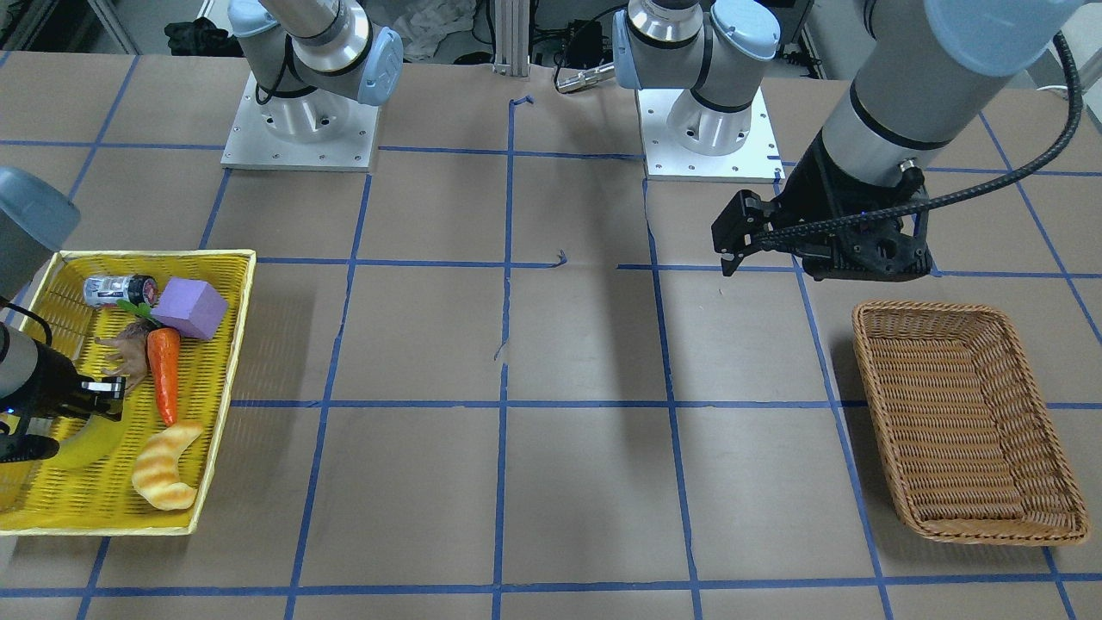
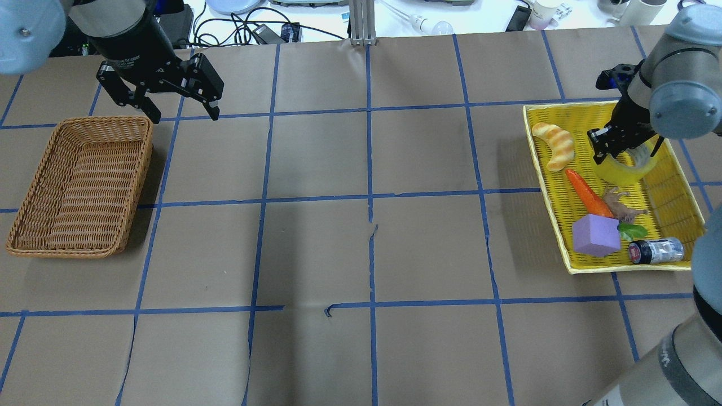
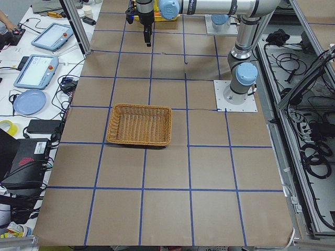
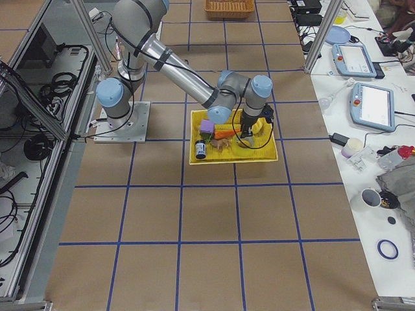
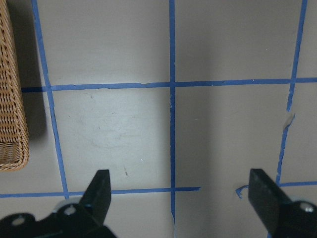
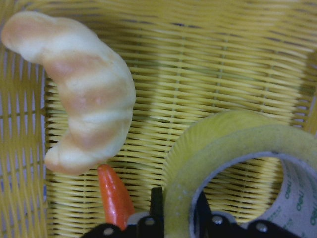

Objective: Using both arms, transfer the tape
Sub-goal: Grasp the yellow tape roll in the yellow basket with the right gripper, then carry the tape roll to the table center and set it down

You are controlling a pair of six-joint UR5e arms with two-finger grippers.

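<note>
Here, from across the table, the right gripper point(image 1: 102, 392) is down in the yellow mesh tray point(image 1: 155, 256), its fingers closed on the roll of yellow packing tape point(image 1: 82, 446), which sits in the tray near a toy carrot point(image 1: 164, 375) and a striped croissant toy point(image 1: 168, 469). The left gripper point(image 1: 730, 245) hangs well apart, just beside the wicker basket point(image 1: 913, 306). From overhead, the left gripper's fingers are spread wide and hold nothing, while the right one pinches the left side of the roll. Whether the roll has cleared the tray floor cannot be told. The left-end view shows only the wicker basket and the left arm reaching out above the table. The right-end view shows the right arm folded over the tray. The left wrist camera sees two parted fingers over blue-taped brown paper, the basket's edge to one side. The right wrist camera shows the pinch itself, one finger inside the grey-white core and one outside, clamping a single wall. That narrow hold is the likely weak point. The roll could swing or slip on the lift, clip the tray's rim, or nudge the carrot lying just beside the fingers. At the hand-over, a release before the left fingers close would probably drop it short of the basket.
</note>
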